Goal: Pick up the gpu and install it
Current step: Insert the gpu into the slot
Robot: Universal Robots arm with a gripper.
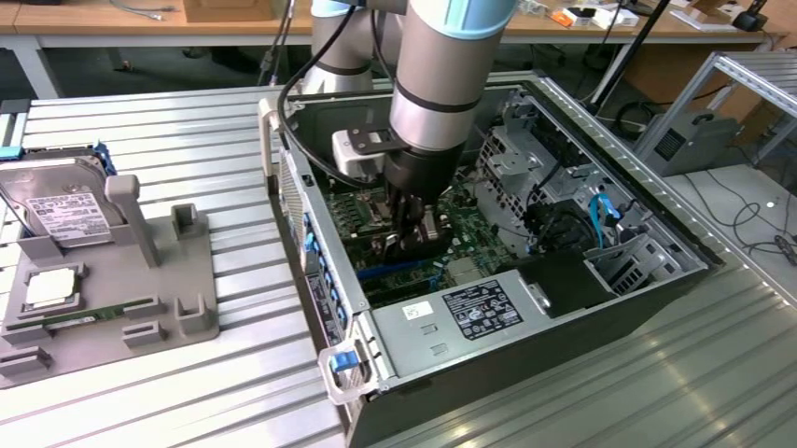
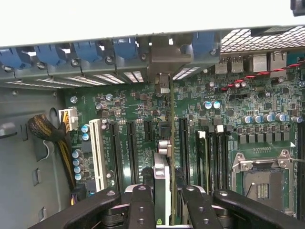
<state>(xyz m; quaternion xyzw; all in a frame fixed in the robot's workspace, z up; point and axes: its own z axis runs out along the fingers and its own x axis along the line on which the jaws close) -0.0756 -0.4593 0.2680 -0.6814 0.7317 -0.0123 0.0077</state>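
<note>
The gpu (image 2: 163, 157) stands on edge over the green motherboard (image 2: 133, 109), seen edge-on. Its silvery bracket (image 2: 162, 59) meets the case's rear slot wall between the blue latches. My gripper (image 2: 166, 205) is shut on the card, a black finger (image 2: 142, 207) on either side of it. In the exterior view my gripper (image 1: 412, 233) reaches down inside the open computer case (image 1: 498, 313), low over the motherboard (image 1: 461, 238), with the gpu (image 1: 430, 227) between the fingers.
Long black slots (image 2: 116, 152) lie beside the card, and a bare CPU socket (image 2: 262, 179) sits further along. A power supply (image 1: 480, 313) fills the case's near end. At the exterior view's left a grey fixture (image 1: 162, 280) carries a hard drive (image 1: 62, 210) and small parts.
</note>
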